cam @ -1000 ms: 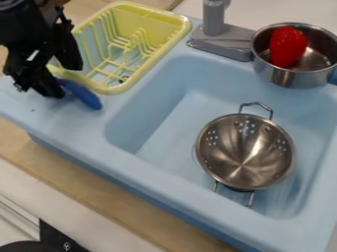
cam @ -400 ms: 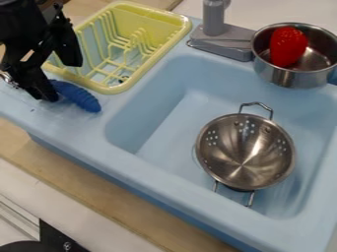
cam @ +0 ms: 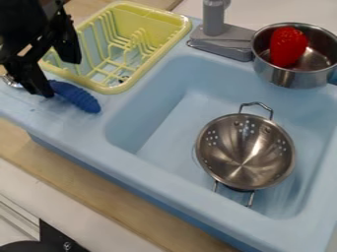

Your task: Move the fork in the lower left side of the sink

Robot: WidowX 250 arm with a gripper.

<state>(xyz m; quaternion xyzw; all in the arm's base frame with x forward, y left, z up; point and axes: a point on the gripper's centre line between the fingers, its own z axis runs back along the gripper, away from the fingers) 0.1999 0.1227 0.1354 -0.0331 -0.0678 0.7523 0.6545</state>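
At the far left, the fork lay on the light blue ledge of the sink unit, left of the basin. Its metal end showed near the left edge of the view, and its ridged blue handle slanted down toward the basin, its tip stopping short of the hollow. The black gripper hung over the fork from the upper left, its two fingers spread wide. The lower finger's tip was in front of the near end of the handle; whether they touched could not be told. Below, a pale wooden strip ran along the unit's front, with a black round thing in the lower left corner.

Just behind the handle stood the yellow dish rack, tilted across the view. To its right rose the grey faucet, at the back of the basin. Inside the basin, toward the right, sat a metal colander, its hollow facing up and its wire handles sticking out. At the back right, a metal pot held a red strawberry.
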